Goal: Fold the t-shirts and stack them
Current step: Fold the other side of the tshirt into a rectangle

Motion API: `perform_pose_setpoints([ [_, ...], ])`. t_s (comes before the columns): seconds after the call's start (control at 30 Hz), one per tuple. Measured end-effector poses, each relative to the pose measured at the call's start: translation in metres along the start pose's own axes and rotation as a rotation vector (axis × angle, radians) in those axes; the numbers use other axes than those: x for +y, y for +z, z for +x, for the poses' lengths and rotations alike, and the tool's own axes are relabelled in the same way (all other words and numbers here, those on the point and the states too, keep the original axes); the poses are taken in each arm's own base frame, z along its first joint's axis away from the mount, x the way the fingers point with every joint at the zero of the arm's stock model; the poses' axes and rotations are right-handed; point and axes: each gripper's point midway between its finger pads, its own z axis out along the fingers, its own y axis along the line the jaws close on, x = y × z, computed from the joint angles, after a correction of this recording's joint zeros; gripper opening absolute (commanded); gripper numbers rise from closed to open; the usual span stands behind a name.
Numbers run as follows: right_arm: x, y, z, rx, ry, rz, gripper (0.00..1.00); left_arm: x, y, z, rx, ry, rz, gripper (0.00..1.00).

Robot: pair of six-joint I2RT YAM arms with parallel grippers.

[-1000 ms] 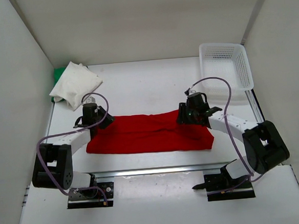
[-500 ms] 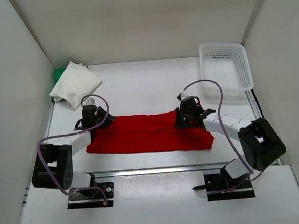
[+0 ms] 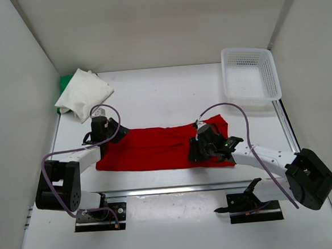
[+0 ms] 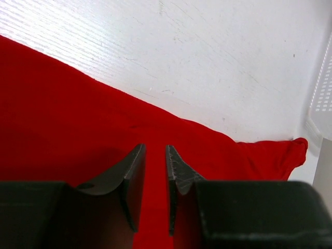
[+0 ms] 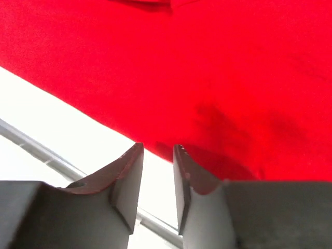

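Observation:
The red t-shirt (image 3: pixel 156 151) lies as a long flat strip across the near part of the table, also filling the left wrist view (image 4: pixel 78 104) and the right wrist view (image 5: pixel 207 62). My left gripper (image 3: pixel 116 133) (image 4: pixel 154 150) hovers low over its far left corner, jaws a narrow gap apart with flat cloth showing below. My right gripper (image 3: pixel 194 155) (image 5: pixel 157 149) sits at the shirt's near edge, slightly open, with bare table between its fingers. The white t-shirt (image 3: pixel 84 93) lies folded at the back left on top of the green t-shirt (image 3: pixel 65 83), which only peeks out.
A white mesh basket (image 3: pixel 246 51) stands at the back right, its edge visible in the left wrist view (image 4: pixel 321 88). White walls close in three sides. A metal rail (image 3: pixel 170 189) runs along the table's near edge, close to the right fingers (image 5: pixel 52 155).
The right gripper has left the shirt's far right edge and swung toward me to its near edge, uncovering the far right corner. The left gripper has stayed put.

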Motion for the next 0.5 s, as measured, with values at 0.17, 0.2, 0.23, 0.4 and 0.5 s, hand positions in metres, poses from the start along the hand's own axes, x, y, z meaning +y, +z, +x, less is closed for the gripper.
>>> perform_pose_setpoints([
  [0.17,0.000,-0.011,-0.015,-0.054,0.008,-0.011,0.17,-0.005,-0.002,0.000,-0.002,0.003,0.013,0.33],
  [0.2,-0.004,-0.012,-0.021,-0.066,0.017,-0.003,0.16,-0.006,-0.002,0.000,-0.002,0.005,0.017,0.33],
  [0.23,-0.006,-0.013,-0.025,-0.072,0.020,0.004,0.16,-0.007,-0.002,0.000,-0.003,0.006,0.019,0.33],
  [0.4,-0.006,-0.003,-0.027,-0.051,-0.042,0.034,0.18,-0.010,-0.003,0.001,-0.001,0.007,0.030,0.33],
  [0.5,-0.004,0.005,-0.019,-0.010,-0.092,0.039,0.20,-0.010,-0.003,0.000,-0.005,0.005,0.033,0.33],
])
